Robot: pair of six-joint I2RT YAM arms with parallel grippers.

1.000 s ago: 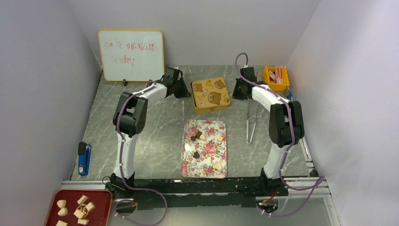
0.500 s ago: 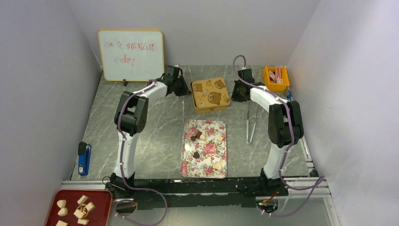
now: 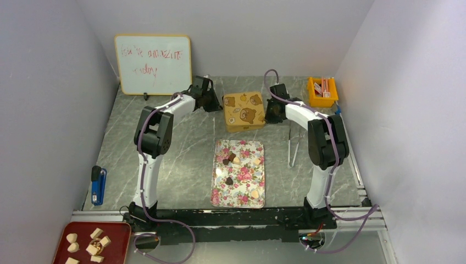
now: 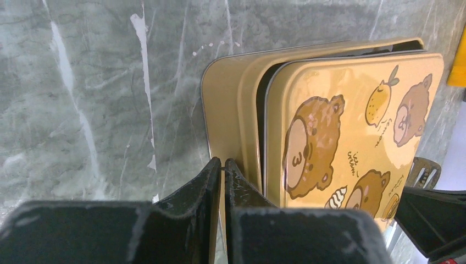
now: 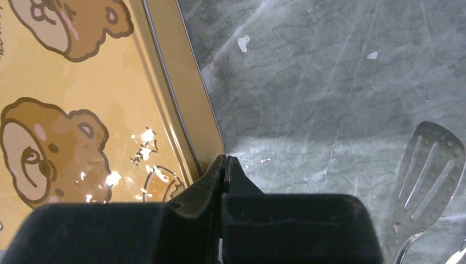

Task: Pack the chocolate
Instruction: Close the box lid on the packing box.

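A: Yellow metal tin [image 3: 245, 111] toward the middle of the counter's [image 3: 181, 159] far edge. Lid [image 4: 351, 126] on, though askew, with a dark gap along one side in the left wrist view. Inside hidden.

B: And the chocolate [image 3: 229, 180]?

A: Out on the floral tray [image 3: 237, 201], mid-counter, closer to the near edge. Dark pieces and cream ones, scattered, well apart from the tin. None seen packed.

B: Grippers?

A: Left gripper [image 4: 222, 162] at the tin's left side, closed down to a thin slit right against the rim. Hard to tell if pinching the metal or merely pressed to it. Right gripper [image 5: 224, 159] fully closed, holding nothing, tips touching or just beside the tin's right edge.

B: So barely started?

A: Probably. Looks like the opening step: bracing from one side, prying at the lid from the other. Left to do: lid off, then each piece carried from tray to tin, then lid back on.

B: Tongs [image 3: 293, 146] in use?

A: No. Lying untouched on the counter, toward the right edge.
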